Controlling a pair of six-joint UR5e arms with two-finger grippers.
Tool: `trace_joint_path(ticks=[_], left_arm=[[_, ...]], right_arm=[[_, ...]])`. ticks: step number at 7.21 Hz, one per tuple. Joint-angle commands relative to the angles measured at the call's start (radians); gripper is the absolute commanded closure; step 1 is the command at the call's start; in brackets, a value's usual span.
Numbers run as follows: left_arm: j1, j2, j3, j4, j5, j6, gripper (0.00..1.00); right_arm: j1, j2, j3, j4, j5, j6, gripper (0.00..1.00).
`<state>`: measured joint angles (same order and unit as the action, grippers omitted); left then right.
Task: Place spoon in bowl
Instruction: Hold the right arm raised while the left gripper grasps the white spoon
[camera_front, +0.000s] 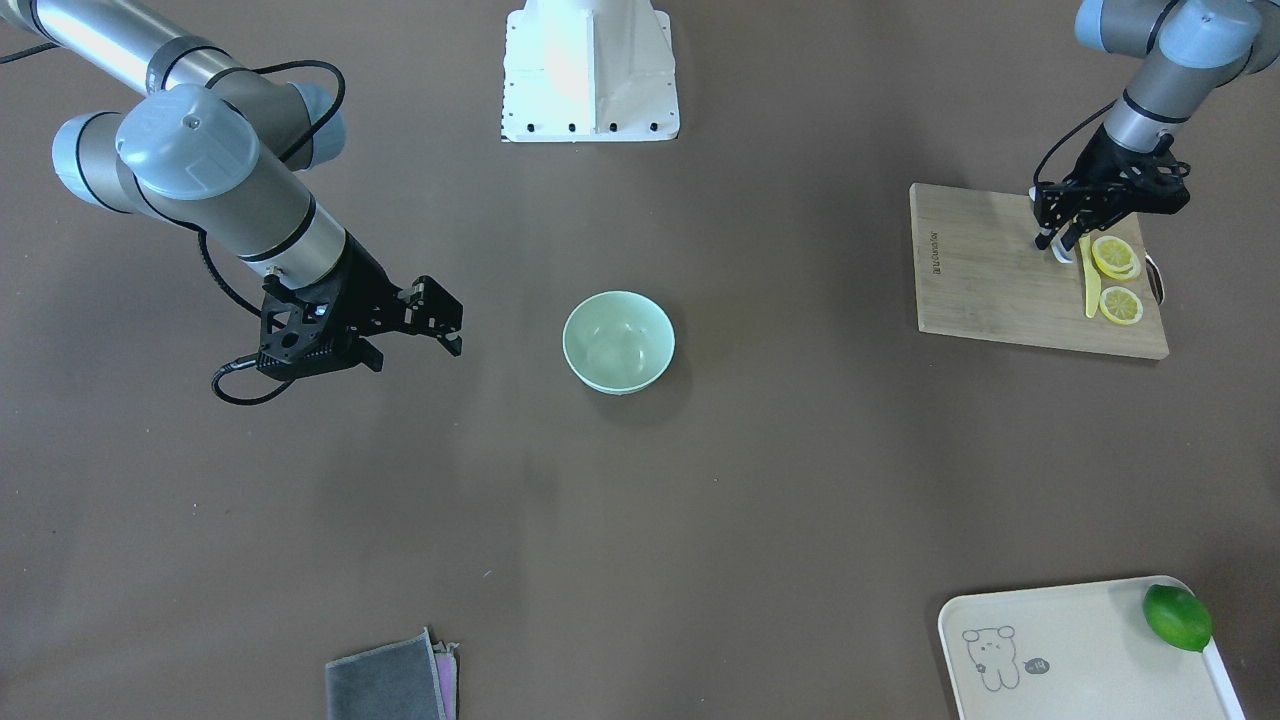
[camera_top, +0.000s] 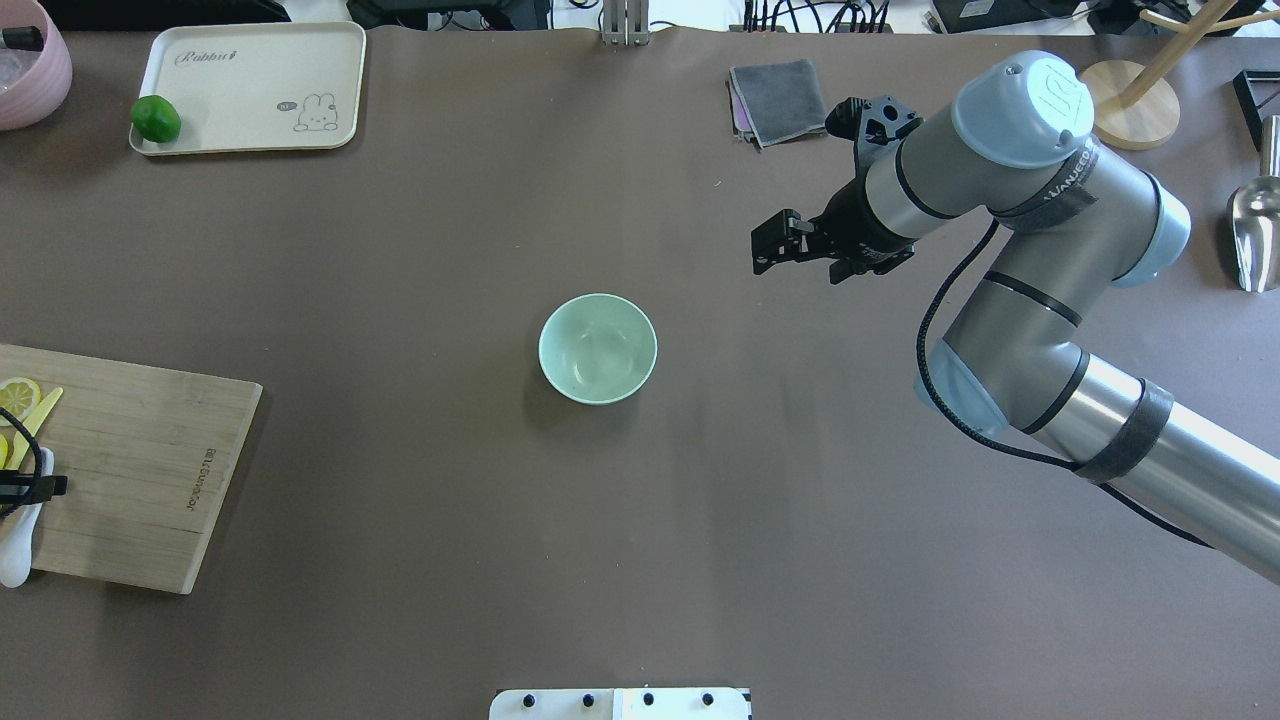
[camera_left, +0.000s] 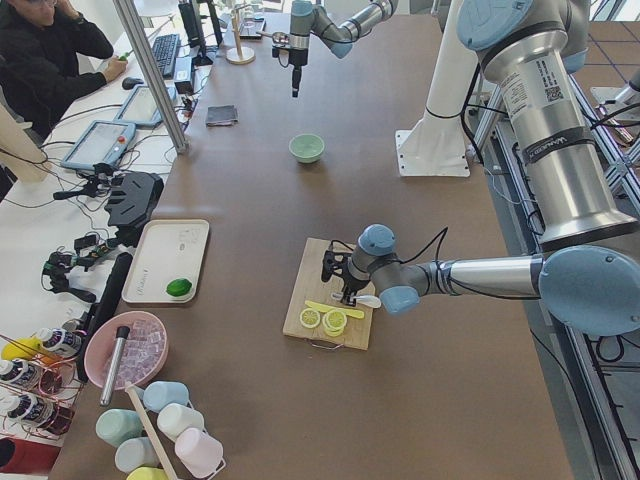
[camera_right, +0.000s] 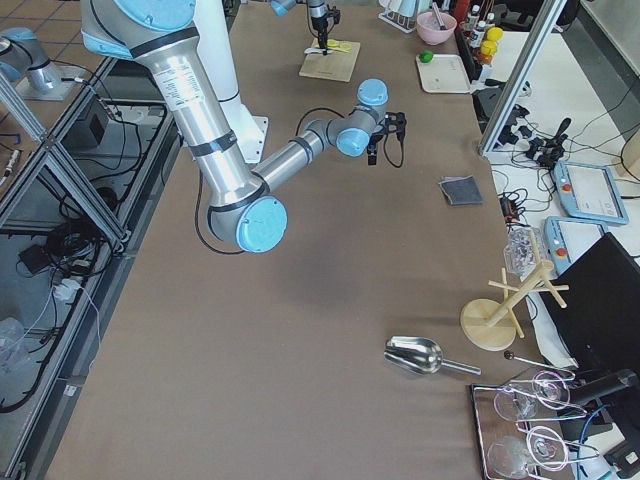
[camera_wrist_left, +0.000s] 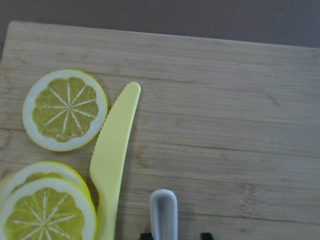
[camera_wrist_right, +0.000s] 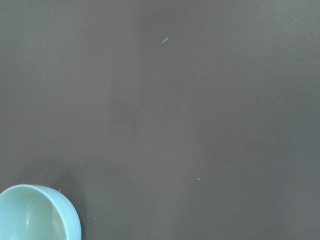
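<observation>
Two arms, well apart: the left gripper (camera_front: 1055, 248) down at the spoon (camera_wrist_left: 163, 214), the right gripper (camera_front: 418, 345) hanging near the bowl (camera_front: 618, 345).
Only the spoon's handle tip shows in the left wrist view, a black fingertip (camera_wrist_left: 205, 235) peeking in at the bottom edge on either side of it; whether they pinch the handle cannot be told. The overhead view cuts this gripper off at its left edge, with just the white scoop showing on the cutting board (camera_front: 985, 285), beside the yellow knife (camera_wrist_left: 115, 155) and lemon slices (camera_wrist_left: 65, 110). The right gripper's jaws are spread wide, holding nothing. The mint bowl stands mid-table, well apart from the spoon. The table (camera_front: 700, 520) is matt brown; a tray (camera_front: 1070, 670) carrying a lime (camera_front: 1177, 617) and a folded grey cloth (camera_front: 385, 685) lie toward the operators' side, where a person (camera_left: 45, 60) sits at a desk.
</observation>
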<state>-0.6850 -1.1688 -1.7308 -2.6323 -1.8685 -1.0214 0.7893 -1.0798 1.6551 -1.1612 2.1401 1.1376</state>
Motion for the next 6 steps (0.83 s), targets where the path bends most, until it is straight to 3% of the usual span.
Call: trace_joint_path(ticks=[1, 6], left_arm=[[-0.001, 0.003, -0.007, 0.0, -0.008, 0.006, 0.64], [-0.007, 0.009, -0.006, 0.0, -0.006, 0.034, 0.69]], right_arm=[[-0.004, 0.0, 0.003, 0.0, 0.001, 0.007, 0.0], [-0.022, 0.001, 0.008, 0.002, -0.018, 0.033, 0.0]])
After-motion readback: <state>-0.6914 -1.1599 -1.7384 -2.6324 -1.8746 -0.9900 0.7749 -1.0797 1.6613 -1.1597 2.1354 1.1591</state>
